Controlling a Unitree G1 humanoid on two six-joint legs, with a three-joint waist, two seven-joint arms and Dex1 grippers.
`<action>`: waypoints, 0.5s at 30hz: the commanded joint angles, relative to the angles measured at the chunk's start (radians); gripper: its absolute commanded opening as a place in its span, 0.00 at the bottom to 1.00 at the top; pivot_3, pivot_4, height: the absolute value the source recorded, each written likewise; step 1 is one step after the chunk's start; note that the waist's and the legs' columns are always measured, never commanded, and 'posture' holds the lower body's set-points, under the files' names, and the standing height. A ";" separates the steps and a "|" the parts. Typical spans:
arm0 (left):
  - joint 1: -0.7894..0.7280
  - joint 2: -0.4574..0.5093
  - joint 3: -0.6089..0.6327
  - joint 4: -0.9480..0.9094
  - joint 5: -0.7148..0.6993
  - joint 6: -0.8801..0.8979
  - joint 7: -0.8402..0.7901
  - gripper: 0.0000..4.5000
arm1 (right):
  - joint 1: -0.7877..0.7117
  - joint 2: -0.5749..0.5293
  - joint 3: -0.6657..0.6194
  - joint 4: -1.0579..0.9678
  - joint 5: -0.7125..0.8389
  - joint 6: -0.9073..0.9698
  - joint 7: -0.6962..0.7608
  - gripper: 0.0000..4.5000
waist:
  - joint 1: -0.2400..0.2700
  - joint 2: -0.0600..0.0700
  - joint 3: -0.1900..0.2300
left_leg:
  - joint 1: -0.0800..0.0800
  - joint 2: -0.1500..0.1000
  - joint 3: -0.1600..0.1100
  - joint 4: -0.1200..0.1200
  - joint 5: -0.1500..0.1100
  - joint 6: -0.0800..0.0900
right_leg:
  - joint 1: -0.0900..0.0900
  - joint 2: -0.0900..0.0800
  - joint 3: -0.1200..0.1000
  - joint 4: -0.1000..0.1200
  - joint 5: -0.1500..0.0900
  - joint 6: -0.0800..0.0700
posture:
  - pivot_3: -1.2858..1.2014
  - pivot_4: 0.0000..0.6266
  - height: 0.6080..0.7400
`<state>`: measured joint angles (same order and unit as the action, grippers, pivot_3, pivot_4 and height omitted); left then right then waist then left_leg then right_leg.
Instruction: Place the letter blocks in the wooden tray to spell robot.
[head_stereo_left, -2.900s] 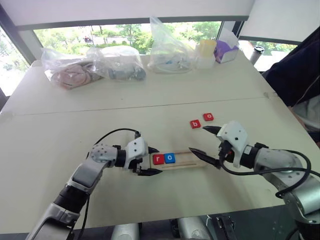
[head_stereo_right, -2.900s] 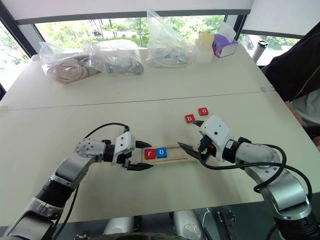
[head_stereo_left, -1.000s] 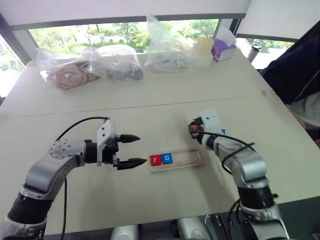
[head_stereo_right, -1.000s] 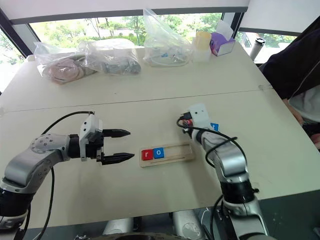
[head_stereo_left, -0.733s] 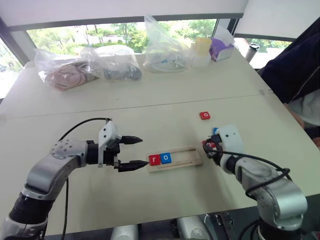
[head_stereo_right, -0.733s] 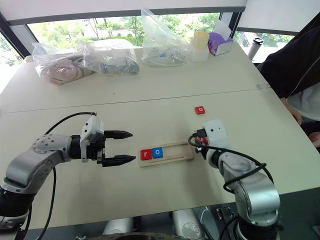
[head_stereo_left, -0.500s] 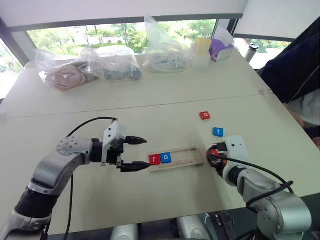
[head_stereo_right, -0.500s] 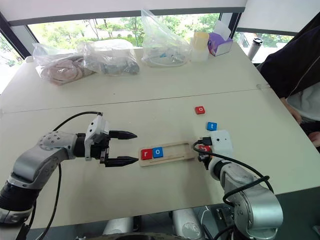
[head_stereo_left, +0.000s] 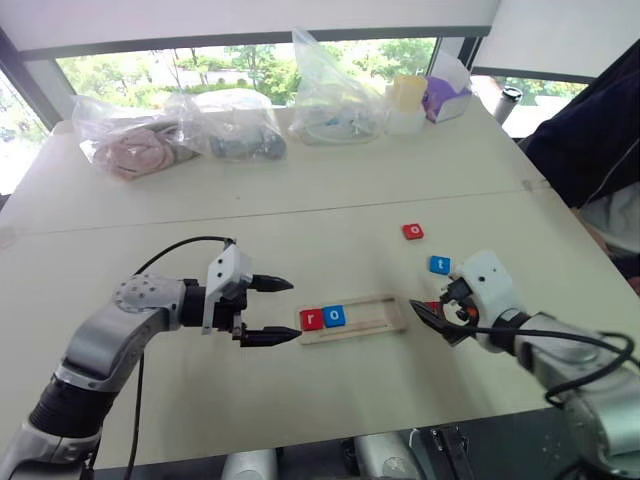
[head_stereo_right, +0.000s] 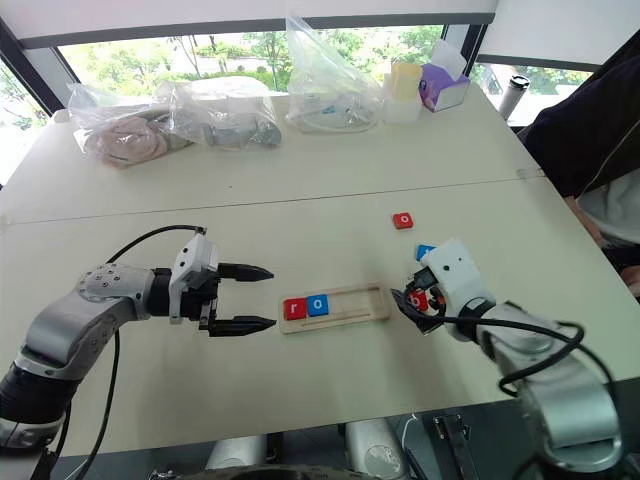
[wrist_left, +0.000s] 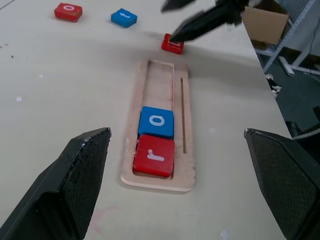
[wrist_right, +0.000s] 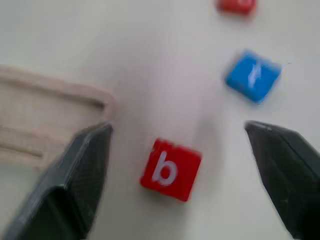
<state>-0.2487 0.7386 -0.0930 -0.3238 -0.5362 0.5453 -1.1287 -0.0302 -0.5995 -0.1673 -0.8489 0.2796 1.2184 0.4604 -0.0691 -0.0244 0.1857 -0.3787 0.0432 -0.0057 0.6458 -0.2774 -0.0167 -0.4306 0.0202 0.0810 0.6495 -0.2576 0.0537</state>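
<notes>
Looking down over both arms, I see the wooden tray lying across the table between the grippers, with the red r block and the blue o block seated side by side at its left end; the rest of the slot is bare. So I judge two of five letters done and the b to come as the third.

The red b block lies flat on the table just off the tray's right end, apart from the rim, letter up. My right gripper hangs right over it with its jaws spread wide and nothing between them; the block sits loose between the two fingers in the right wrist view. My left gripper waits off the tray's left end, jaws wide too, holding nothing.

Next, I think, I need to close on the b squarely, lift it over the rim and set it down touching the o, letter the right way round. The block is small, so a skewed pinch could flip it or nudge the tray.

The blue t block and the red o block lie farther back on the right, clear of the path. Plastic bags and a purple tissue box sit at the far edge, well apart.
</notes>
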 joint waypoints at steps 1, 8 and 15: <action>-0.020 0.016 0.010 -0.037 -0.030 0.011 -0.027 1.00 | 0.040 -0.195 -0.045 0.186 0.067 -0.391 0.398 0.98 | 0.001 -0.001 0.001 | 0.001 0.001 -0.001 0.000 0.000 0.000 | 0.001 0.002 -0.001 0.000 0.000 0.000 | 0.52 0.24 1.00; -0.018 0.018 -0.006 -0.082 -0.029 0.000 -0.036 1.00 | -0.048 -0.333 0.049 0.596 0.036 -0.783 0.692 0.98 | -0.002 -0.005 0.005 | 0.003 0.000 0.000 0.002 0.000 0.000 | 0.004 0.001 0.000 0.000 0.000 0.000 | 0.52 0.24 1.00; -0.001 0.035 0.028 -0.121 -0.054 0.001 -0.037 1.00 | -0.127 -0.341 0.152 0.818 -0.038 -0.973 0.776 0.98 | 0.005 -0.004 0.006 | 0.003 0.000 -0.001 0.001 0.000 0.001 | 0.003 0.001 0.000 0.001 0.000 0.000 | 0.52 0.24 1.00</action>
<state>-0.2434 0.7649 -0.0980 -0.4148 -0.5698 0.5594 -1.1583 -0.1345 -0.9404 -0.0113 -0.0420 0.2443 0.2820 1.2213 -0.0638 -0.0281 0.1913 -0.3755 0.0435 -0.0064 0.6471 -0.2776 -0.0161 -0.4272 0.0216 0.0808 0.6509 -0.2570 0.0541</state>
